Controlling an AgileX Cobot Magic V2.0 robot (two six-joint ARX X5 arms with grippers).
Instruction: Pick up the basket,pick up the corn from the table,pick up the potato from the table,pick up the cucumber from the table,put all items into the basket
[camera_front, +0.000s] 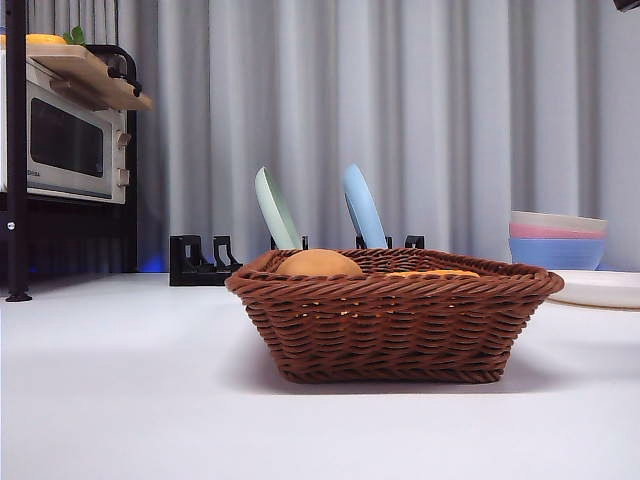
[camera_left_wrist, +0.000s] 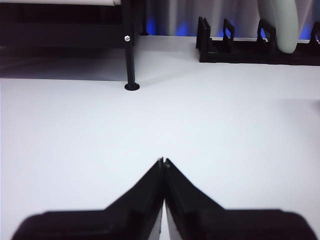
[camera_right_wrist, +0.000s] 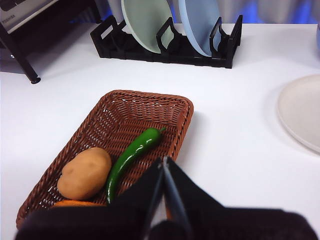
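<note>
A: Biggest first: we see the table (camera_front: 120, 400), white, with the basket (camera_right_wrist: 125, 112) standing on it just ahead of and below our right gripper (camera_right_wrist: 164, 167), whose jaws are pressed together on nothing.

B: Agreed. Our left gripper (camera_left_wrist: 163, 162) is likewise closed and empty, over bare table, well apart from the basket; the dish rack (camera_left_wrist: 250, 47) lies far ahead of it.

A: Inside the basket, the potato (camera_right_wrist: 84, 173) sits at the end nearest the right gripper, off to one side of its tips.

B: The cucumber (camera_right_wrist: 131, 159) lies beside the potato, between it and the gripper, its narrow tip pointing away from the jaws.

A: The corn (camera_right_wrist: 75, 203) shows only as an orange sliver at the near rim, beside the potato.
</note>
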